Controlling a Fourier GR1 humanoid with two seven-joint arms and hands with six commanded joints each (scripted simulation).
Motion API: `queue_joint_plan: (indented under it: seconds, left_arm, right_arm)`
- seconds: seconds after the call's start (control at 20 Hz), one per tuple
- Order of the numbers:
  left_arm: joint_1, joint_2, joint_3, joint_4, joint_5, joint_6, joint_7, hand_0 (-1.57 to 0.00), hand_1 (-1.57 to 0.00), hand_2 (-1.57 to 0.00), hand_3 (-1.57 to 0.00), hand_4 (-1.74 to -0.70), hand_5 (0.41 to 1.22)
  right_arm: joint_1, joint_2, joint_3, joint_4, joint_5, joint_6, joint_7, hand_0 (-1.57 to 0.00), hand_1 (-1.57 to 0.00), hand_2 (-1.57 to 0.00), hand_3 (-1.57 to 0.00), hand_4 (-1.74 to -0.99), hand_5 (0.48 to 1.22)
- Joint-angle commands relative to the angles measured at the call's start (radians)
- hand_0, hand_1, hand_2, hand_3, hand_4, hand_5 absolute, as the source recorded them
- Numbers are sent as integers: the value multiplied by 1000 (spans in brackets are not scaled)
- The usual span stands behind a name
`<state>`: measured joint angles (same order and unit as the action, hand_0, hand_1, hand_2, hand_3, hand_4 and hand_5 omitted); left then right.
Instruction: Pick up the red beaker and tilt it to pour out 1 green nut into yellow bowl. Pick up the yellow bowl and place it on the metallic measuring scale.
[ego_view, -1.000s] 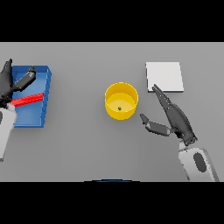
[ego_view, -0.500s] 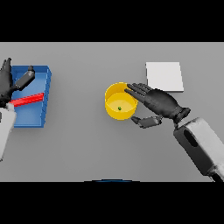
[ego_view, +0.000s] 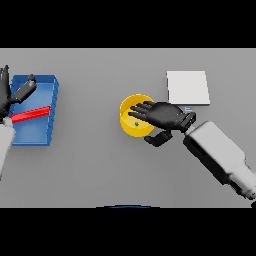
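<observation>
Yellow and round, the yellow bowl sits near the middle of the frame on the smooth grey table, its opening facing straight up. A tiny green nut lies on its floor. The right hand, dark and matte, is spread over the bowl's right half: its fingers reach leftward across the rim, fairly straight and fanned, while the thumb curls just beside the bowl's lower right wall. Whether it grips the wall cannot be told.

Up and right of the bowl lies the metallic measuring scale, a flat pale square plate, bare.

At the left edge sits a blue rectangular tray. The red beaker lies in it, a slim red bar with its long axis running left to right, the right end slightly higher. The left hand shows in the upper left over the tray, fingers loosely spread, closed on nothing.
</observation>
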<state>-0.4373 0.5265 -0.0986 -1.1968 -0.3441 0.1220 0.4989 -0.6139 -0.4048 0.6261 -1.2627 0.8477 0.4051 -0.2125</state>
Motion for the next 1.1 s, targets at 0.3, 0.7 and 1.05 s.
queue_joint_plan:
  seconds: [0.3, 0.7, 1.05]
  left_arm:
    - [10, 8, 4, 8, 1, 1, -26, 1, 1, 1, 1, -744, 697]
    - [13, 8, 10, 20, 10, -3, -23, 1, 1, 1, 1, -744, 697]
    - [11, 13, 11, 10, 7, 0, -28, 1, 1, 1, 1, -755, 704]
  right_arm:
    - [-91, 50, 59, 112, 40, 34, -3, 1, 1, 1, 1, -1258, 734]
    - [-116, 69, 73, 192, 36, 91, 5, 1, 1, -9, -47, -1285, 753]
    - [-116, 95, 67, 196, 16, 136, 40, -849, -836, -806, -399, -1463, 1025]
